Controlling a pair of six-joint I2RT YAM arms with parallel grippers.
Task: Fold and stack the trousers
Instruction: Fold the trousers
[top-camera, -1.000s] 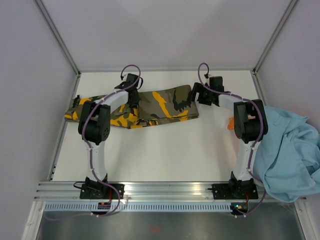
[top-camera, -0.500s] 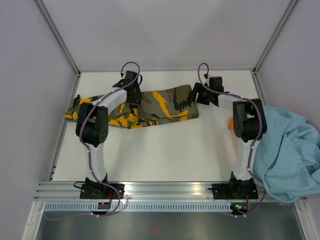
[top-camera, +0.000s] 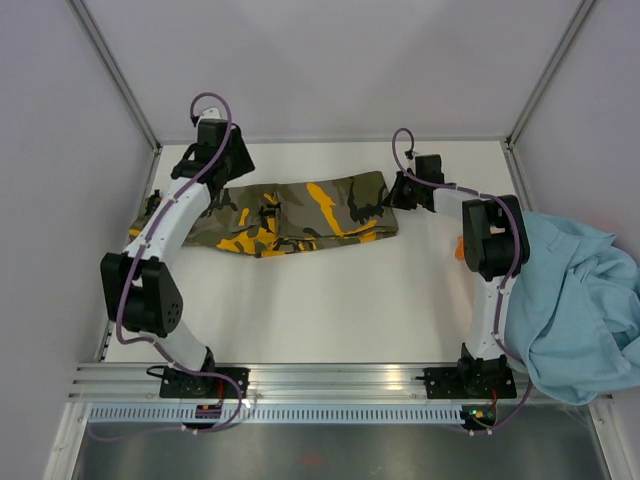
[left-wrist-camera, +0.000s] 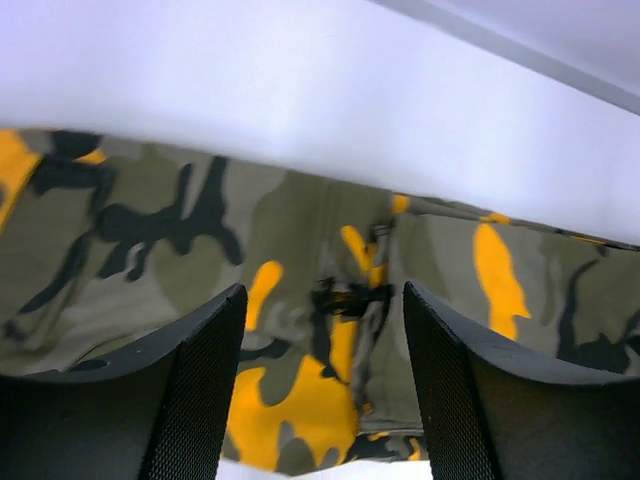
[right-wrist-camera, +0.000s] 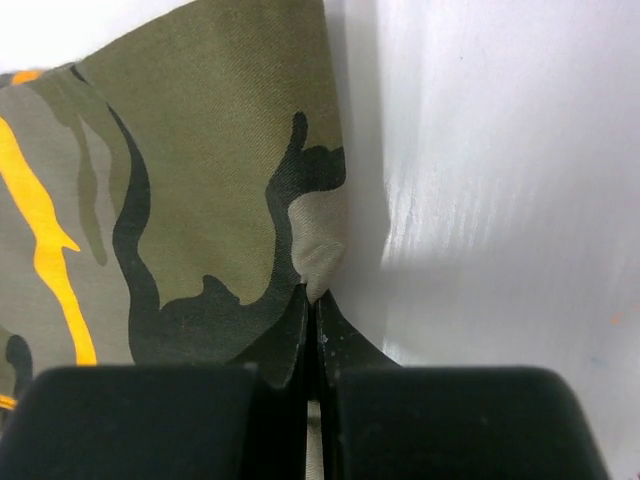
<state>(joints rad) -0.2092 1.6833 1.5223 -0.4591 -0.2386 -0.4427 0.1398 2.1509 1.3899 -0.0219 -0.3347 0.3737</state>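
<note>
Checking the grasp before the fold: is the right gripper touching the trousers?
Touching. The right wrist view shows the right gripper shut on the trousers, puckering their edge.

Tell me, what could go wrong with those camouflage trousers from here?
The right end effector pinches only the very edge of the trousers, so the cloth might slip out when pulled. The left end effector hangs open above them, holding nothing; a one-sided pull could bunch them rather than fold them.
</note>
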